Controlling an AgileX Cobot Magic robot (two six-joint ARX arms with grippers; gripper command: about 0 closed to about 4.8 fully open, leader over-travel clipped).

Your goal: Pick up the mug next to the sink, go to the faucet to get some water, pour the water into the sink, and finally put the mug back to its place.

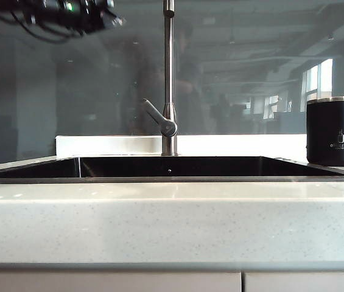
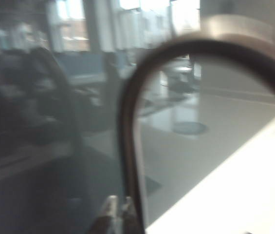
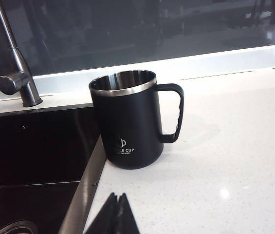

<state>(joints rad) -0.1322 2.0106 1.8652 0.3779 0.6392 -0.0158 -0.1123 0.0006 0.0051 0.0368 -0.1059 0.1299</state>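
Counter front: pale speckled stone edge [image 1: 172, 222] fills the foreground of the exterior view, with the sink set into it behind.
Sink: dark rectangular basin [image 1: 31, 172] with a thin steel rim lies between the counter front and the white back ledge; it looks dry and nothing stands in it, and part of a drain [image 3: 15, 228] shows in the right wrist view.
Faucet: thin steel pipe [image 1: 169, 79] rises from the back ledge at the middle of the basin, its lever [image 1: 159, 117] slanting off to the left near the base, so the spout should drop water into the basin.
Mug: black mug [image 1: 334, 131] stands upright on the counter just beside the sink's right edge, steel rim up, handle turned away from the basin; in the right wrist view the mug [image 3: 127, 119] looks empty and nothing touches it.
Right gripper: fingertips [image 3: 115, 214] are pressed together, hold nothing and hang near the mug over the counter; I judge this a waiting pose, since shut jaws cannot take the mug.
Left gripper: dark arm parts [image 1: 68, 15] show high at the upper left of the exterior view, well apart from the mug; its own blurred view shows the fingertips [image 2: 119, 208] pressed together, empty, beside a curved dark pipe seen against the glass.
Task stage: judged at the end, the mug already back in its place.
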